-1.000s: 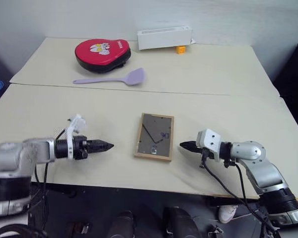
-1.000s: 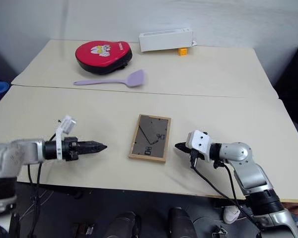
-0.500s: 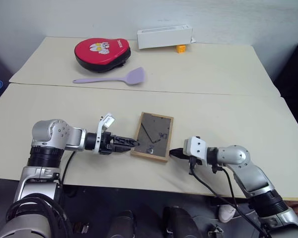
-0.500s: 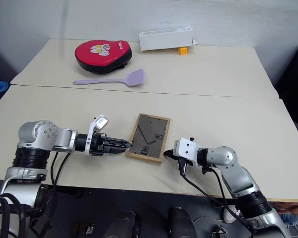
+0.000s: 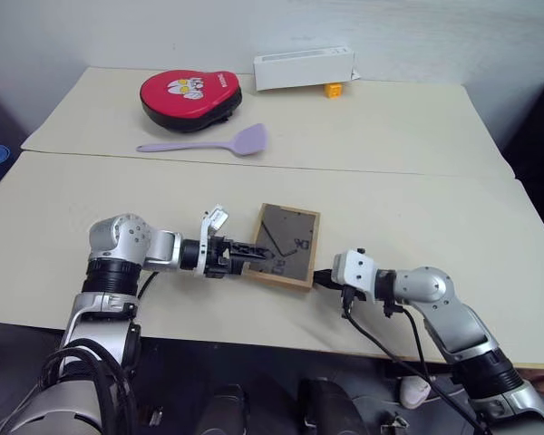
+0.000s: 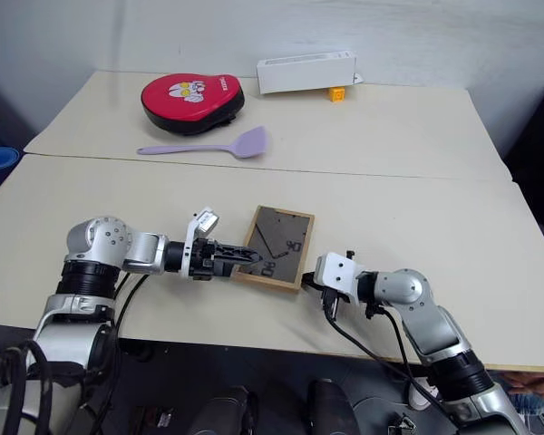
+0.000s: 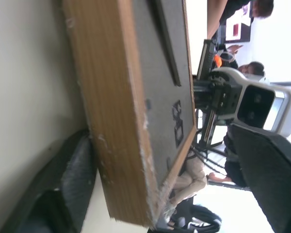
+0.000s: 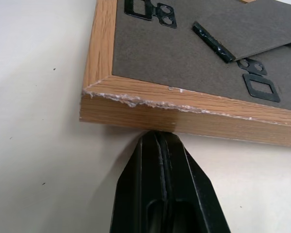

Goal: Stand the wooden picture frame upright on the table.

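no writing can be read. the picture frame [image 5: 287,244] lies back-up on the table [image 5: 417,213], long axis running away from the robot. its left edge is straddled by the left gripper [image 5: 259,252], jaws parted; the right gripper [image 8: 160,141], closed and empty, touches its right edge.

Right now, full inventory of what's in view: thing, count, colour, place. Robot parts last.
wooden picture frame: 1, light wood with dark grey back up, near panel of the table, between the two grippers
table: 1, pale beige, two panels joined by a seam
red pad: 1, red with black edge, far panel, left
spatula: 1, lilac, far panel, in front of the red pad
white box: 1, white, far edge of the table
small block: 1, orange-yellow, beside the white box
left gripper: 1, black fingers, open, straddling the frame's left edge
right gripper: 1, black fingers, shut, tip at the frame's right edge
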`<state>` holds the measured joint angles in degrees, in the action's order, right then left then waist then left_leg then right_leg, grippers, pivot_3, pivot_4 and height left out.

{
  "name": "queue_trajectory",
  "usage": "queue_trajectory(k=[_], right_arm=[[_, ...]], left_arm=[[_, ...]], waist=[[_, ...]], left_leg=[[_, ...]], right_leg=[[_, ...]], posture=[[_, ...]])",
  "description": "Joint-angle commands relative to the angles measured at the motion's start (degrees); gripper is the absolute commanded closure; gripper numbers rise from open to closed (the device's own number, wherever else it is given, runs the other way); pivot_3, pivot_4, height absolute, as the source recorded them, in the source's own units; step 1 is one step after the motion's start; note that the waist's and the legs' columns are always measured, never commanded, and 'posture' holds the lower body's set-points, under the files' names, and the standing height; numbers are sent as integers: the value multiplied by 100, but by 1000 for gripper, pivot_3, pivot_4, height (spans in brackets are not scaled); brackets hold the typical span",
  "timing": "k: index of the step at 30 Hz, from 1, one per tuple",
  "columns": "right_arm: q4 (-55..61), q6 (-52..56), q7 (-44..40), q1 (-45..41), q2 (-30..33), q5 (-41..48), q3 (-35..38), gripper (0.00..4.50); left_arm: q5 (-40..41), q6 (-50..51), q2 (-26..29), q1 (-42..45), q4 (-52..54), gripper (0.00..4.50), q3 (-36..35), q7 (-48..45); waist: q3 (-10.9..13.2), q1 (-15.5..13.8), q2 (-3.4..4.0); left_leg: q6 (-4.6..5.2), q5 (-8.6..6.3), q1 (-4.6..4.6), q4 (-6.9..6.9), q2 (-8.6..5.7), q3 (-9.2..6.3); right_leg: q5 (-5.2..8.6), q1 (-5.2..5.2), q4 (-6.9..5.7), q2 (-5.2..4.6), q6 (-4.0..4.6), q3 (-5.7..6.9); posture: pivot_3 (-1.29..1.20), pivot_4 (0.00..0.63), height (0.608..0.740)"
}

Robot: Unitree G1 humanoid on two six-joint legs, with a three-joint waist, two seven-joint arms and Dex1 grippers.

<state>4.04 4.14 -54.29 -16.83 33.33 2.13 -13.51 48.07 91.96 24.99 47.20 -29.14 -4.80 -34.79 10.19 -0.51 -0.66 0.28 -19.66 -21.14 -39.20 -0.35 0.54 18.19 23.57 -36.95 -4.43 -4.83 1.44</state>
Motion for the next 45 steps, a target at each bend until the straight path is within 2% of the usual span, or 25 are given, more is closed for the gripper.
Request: queue_trajectory(k=[1,6,8,12,14,16,19,23,29,35,40,45], right_arm=[[169,-59,-4,125,114,28,91,4500],[299,-239,-146,422,343,353,460,4500],[450,-151,-421,474,431,1157,1035,4500],[677,492,-610,352,554,2149,1656,3308],[917,1349,-550,69,593,2748,1744,2663],[1143,2272,-357,-245,573,3171,1622,2063],[1346,3206,-190,-573,544,3370,1240,1165],[980,3162,101,-1163,-25,2988,751,44],[519,2977,198,-1548,-566,2664,404,14],[598,2908,120,-1579,-978,2871,542,14],[617,3085,-4,-1559,-765,3106,906,14],[958,3090,-541,-1472,-637,3339,690,14]], left_arm=[[197,54,-148,6,-198,1563,-77,153],[430,54,-188,-326,135,2996,-109,242],[416,-523,-329,-791,810,3252,-512,166],[140,-2061,-248,-1644,2041,3251,-550,-472],[-364,-3250,-27,-2009,2473,3251,-292,-1012],[-768,-3937,135,-2153,2562,3251,-80,-1213],[-1325,-5061,240,-2350,2666,3251,255,-1620],[-1586,-5703,160,-2552,2790,3251,422,-1757],[-1781,-6176,63,-2656,2879,3251,629,-1831],[-1792,-6123,10,-2705,2942,3251,660,-1811],[-1758,-6025,79,-2766,3007,3251,647,-1853],[-1679,-5876,48,-2727,2960,3251,632,-1857]], waist=[[0,1,0],[0,-18,0],[0,-10,0],[2,66,2],[2,85,2],[2,98,4],[1,62,6],[1,63,6],[0,55,5],[0,67,5],[0,57,4],[0,63,4]], left_leg=[[0,0,0,0,0,0],[-1,0,-2,1,1,-1],[-1,0,-2,0,1,-1],[-9,4,0,1,7,0],[-16,7,4,3,11,0],[-28,13,8,10,17,2],[-32,17,11,14,17,-4],[-19,10,1,14,15,-4],[-5,9,-3,11,10,-5],[-4,8,-2,11,10,-5],[-1,7,-5,12,10,-7],[4,3,-6,14,10,-6]], right_leg=[[0,1,0,0,0,0],[0,0,-1,0,-1,2],[-1,-2,1,0,-3,1],[-3,-1,13,1,-5,1],[-2,-1,11,4,-4,0],[-2,1,9,12,-2,-3],[0,1,7,9,3,0],[0,5,16,0,3,-1],[-1,4,16,-5,0,0],[-1,5,11,-4,-1,-1],[-1,5,14,-5,-1,1],[-1,4,22,-5,-1,1]], posture=[[0,150,740],[0,150,740],[0,150,740],[0,150,740],[0,150,740],[0,150,740],[0,150,740],[0,150,740],[0,150,740],[0,150,740],[0,150,740],[0,150,740]])
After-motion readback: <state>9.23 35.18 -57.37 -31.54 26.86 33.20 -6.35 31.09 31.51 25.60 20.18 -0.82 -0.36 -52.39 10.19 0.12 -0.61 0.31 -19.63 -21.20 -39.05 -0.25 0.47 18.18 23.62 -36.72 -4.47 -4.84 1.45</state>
